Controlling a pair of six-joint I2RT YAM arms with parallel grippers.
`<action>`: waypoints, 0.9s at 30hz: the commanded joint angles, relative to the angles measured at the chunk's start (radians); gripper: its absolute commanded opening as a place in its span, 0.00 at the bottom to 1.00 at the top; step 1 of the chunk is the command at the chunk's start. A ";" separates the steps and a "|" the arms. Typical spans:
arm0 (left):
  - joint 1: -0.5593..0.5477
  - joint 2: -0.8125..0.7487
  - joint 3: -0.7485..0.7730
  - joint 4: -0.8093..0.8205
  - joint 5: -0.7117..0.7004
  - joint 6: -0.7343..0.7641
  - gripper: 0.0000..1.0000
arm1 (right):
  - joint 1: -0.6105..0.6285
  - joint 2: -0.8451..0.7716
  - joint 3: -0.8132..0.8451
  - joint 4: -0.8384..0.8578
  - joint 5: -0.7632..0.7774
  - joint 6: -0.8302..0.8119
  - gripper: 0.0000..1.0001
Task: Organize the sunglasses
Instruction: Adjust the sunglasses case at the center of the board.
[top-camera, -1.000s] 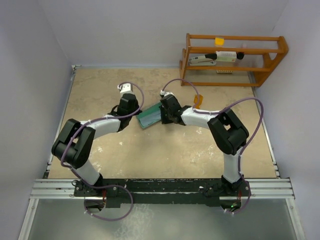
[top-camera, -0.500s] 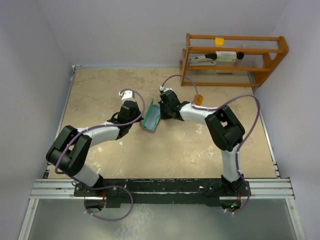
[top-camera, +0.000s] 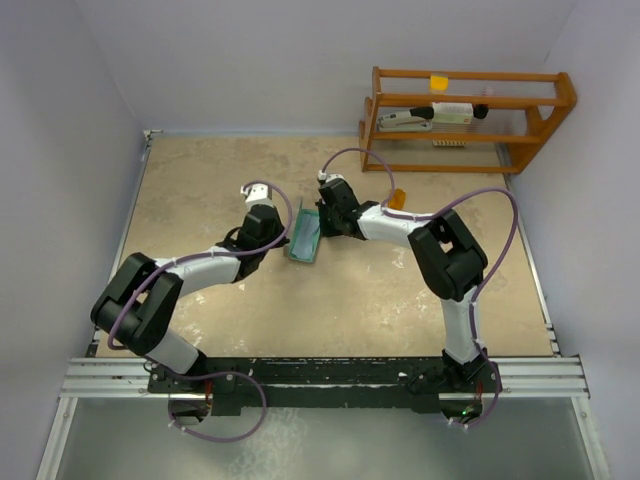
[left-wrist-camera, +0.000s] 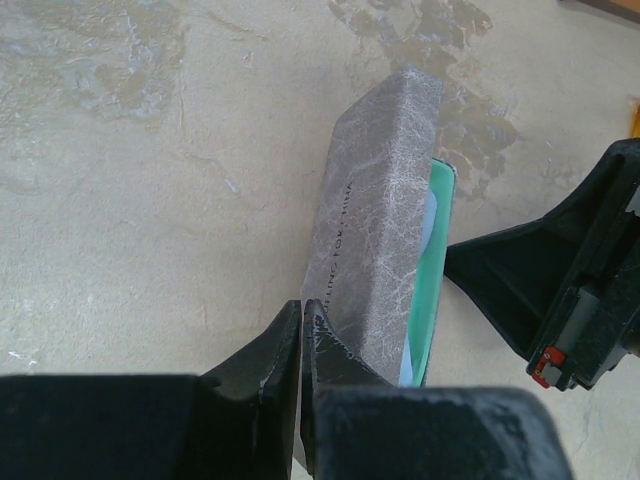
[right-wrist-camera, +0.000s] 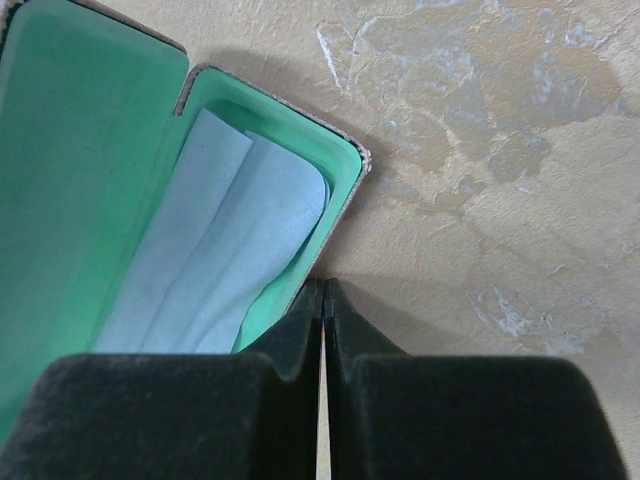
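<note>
On the bench (top-camera: 200, 190) the grey case (top-camera: 303, 238) stands half open between my tools. My left tool (left-wrist-camera: 303, 335), pressed together, meets its lid; my right tool (right-wrist-camera: 322, 300), also pressed together, sits at the green-lined rim. A light blue cloth (right-wrist-camera: 215, 255) lies inside. The orange sunglasses (top-camera: 398, 198) lie beyond my right forearm, apart from both tools.

A half-open grey case (top-camera: 302, 236) fills the gap between the left gripper (left-wrist-camera: 302, 318) and right gripper (right-wrist-camera: 322, 292), right at both tips. Bare tabletop (right-wrist-camera: 500, 150) lies free ahead and to the right of the right gripper. A wooden rack (top-camera: 465, 120) stands well beyond it.
</note>
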 joint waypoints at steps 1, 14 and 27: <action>-0.020 -0.030 -0.011 0.033 -0.007 -0.020 0.00 | -0.005 -0.011 0.007 -0.050 0.021 -0.025 0.00; -0.040 -0.043 -0.017 0.020 -0.040 -0.015 0.00 | -0.007 -0.044 -0.021 -0.059 0.030 -0.030 0.00; -0.040 -0.064 -0.014 -0.001 -0.058 -0.006 0.00 | -0.004 -0.192 -0.099 -0.058 0.028 -0.026 0.00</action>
